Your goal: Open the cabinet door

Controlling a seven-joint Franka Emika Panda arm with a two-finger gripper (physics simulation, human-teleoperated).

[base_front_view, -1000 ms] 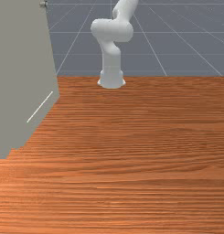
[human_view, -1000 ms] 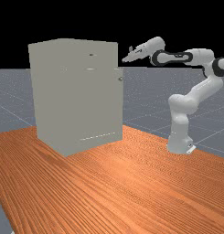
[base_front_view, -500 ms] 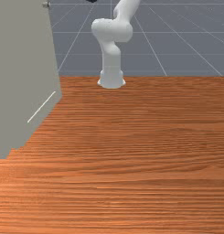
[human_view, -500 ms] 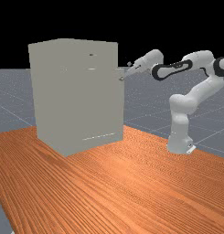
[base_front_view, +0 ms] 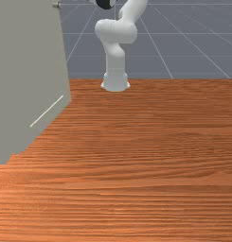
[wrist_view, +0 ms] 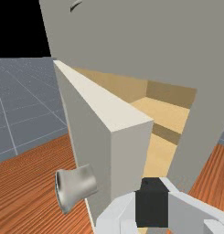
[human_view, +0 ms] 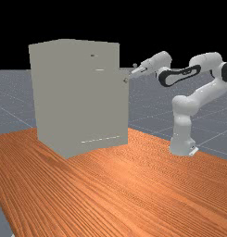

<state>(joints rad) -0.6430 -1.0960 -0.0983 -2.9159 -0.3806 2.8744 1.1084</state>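
Cabinet door [wrist_view: 130, 157]: hinged on the cabinet, standing partly open, its free edge swung out from the frame.
Round metal knob [wrist_view: 79, 185]: on the door's outer face, near the free edge; nothing grips it.
Pale wooden interior [wrist_view: 166, 112]: behind the door, visible through the gap.
Gripper [wrist_view: 151, 204]: beside the door's free edge, at the gap; whether it touches the edge I cannot tell.
Jaws: closed together, with nothing held between them.
Cabinet [human_view: 54, 99]: the grey body around and behind the door.
Curved handle [wrist_view: 76, 6]: on the cabinet front, above the door.
Panda arm [human_view: 185, 105]: reaching toward the door from the far view's right.
Wooden table [base_front_view: 141, 160]: beneath the door.
Done: the door is unseated and ajar, which looks like the early part of the job.
Left: most of the swing, probably by pushing the door outward from its inner side.
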